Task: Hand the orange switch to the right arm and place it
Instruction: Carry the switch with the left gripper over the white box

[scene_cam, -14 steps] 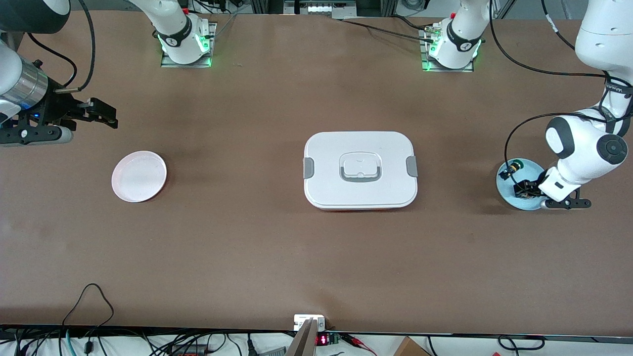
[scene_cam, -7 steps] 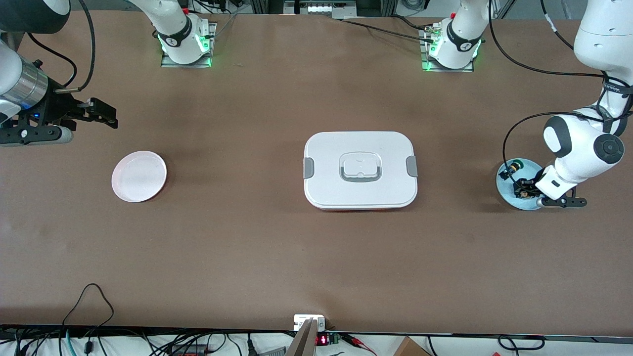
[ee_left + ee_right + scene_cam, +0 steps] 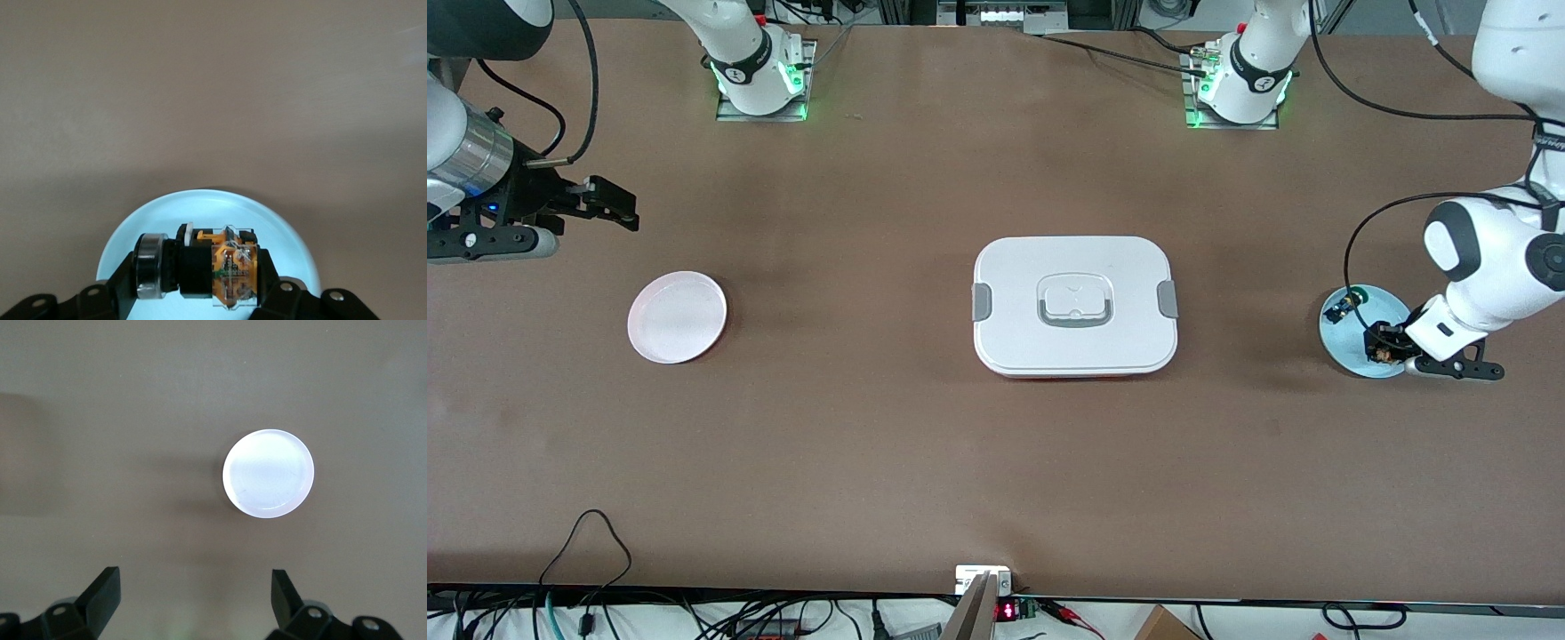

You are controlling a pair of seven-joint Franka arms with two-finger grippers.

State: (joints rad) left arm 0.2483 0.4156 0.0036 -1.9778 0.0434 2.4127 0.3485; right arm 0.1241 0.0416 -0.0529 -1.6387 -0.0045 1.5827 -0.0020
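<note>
The orange switch [image 3: 233,273], a stubby black part with an orange and clear end and a silver ring, sits crosswise between the fingers of my left gripper [image 3: 200,277], which is shut on it. Gripper and switch [image 3: 1383,353] are over the light blue plate [image 3: 1343,342] at the left arm's end of the table. Whether the switch still touches the plate [image 3: 200,207] I cannot tell. My right gripper [image 3: 618,206] waits open and empty at the right arm's end. In the right wrist view its gripper [image 3: 193,587] holds nothing.
A small black part with a yellow-green end [image 3: 1344,307] lies on the blue plate. A pale pink plate [image 3: 677,316] lies by the right gripper, also in the right wrist view as the pink plate [image 3: 268,473]. A white lidded box [image 3: 1074,305] sits mid-table.
The left gripper has shut on the orange switch, and the left arm's wrist has shifted a little toward the table's end. The right arm has not moved.
</note>
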